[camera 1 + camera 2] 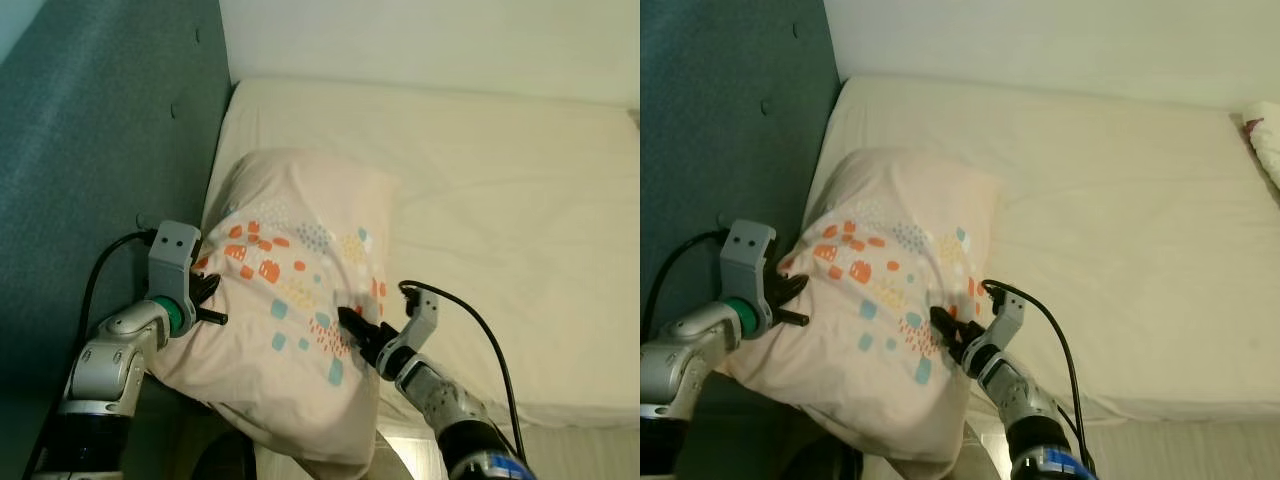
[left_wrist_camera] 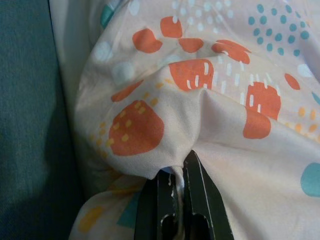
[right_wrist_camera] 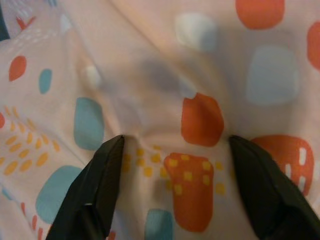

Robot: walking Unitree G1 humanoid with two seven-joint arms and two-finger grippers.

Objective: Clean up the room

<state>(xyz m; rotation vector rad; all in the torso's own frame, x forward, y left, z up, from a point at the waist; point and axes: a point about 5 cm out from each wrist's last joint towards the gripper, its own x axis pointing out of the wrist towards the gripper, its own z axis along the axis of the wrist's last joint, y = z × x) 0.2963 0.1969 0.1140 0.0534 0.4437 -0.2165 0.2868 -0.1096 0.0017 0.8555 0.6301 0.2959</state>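
A teal upholstered headboard (image 1: pixel 110 150) is running along the left of the scene, and a cream wall (image 1: pixel 430 45) is closing off the far side; a bit of white bedding (image 1: pixel 1265 135) is peeking in at the far right edge of the mattress (image 1: pixel 500 220). The pillow (image 1: pixel 290 300) is lying on the near left corner of the mattress, its left side close to the headboard and its near end hanging over the mattress edge. The left gripper (image 1: pixel 205 290) is sitting at the pillow's left edge, its two black fingers (image 2: pixel 200 200) pinched together on a fold of the pillowcase. The right gripper (image 1: pixel 355 330) is pressing onto the pillow's near right part, its fingers (image 3: pixel 95 195) spread apart and resting on the cloth with nothing clamped between them. The pillowcase is soft, pale peach fabric, wrinkling around both grippers, printed with orange, teal and yellow blotches and small dots. The mattress sheet is lying smooth and plain cream.
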